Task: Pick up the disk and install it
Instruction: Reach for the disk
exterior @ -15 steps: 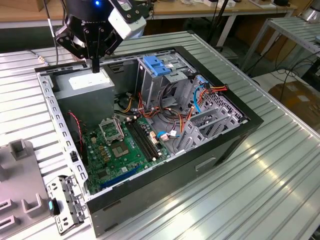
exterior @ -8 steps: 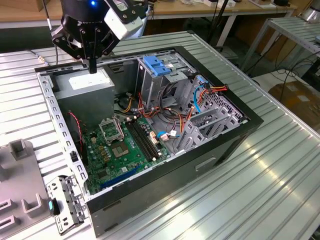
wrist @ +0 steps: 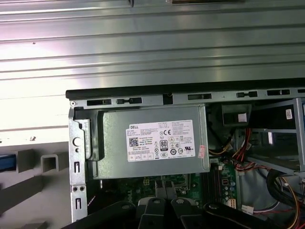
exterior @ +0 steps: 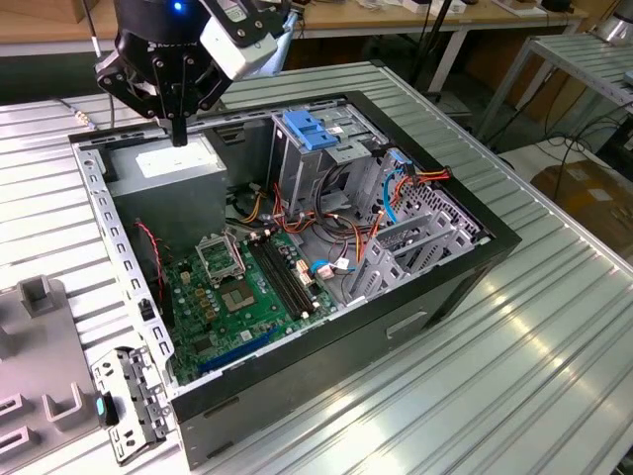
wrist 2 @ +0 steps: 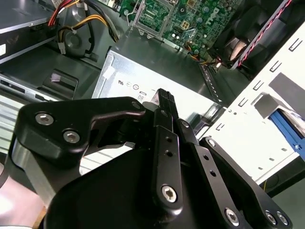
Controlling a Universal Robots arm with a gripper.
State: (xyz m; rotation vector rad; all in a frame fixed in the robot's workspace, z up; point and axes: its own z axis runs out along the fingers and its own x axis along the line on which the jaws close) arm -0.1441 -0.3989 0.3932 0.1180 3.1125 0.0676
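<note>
Exterior view: the gripper [exterior: 178, 134] is held clenched, empty, above the power supply [exterior: 168, 163]. The disk [wrist 2: 286, 128] is taken to be the blue-railed piece beyond the perforated case wall [wrist 2: 238, 133]; the gripper should be opened and squared to it first

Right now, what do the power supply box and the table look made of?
The power supply box looks like dull grey sheet metal, with folded edges and a white label. The table seems ribbed metal, probably aluminium: bright silver slats that catch the light.
</note>
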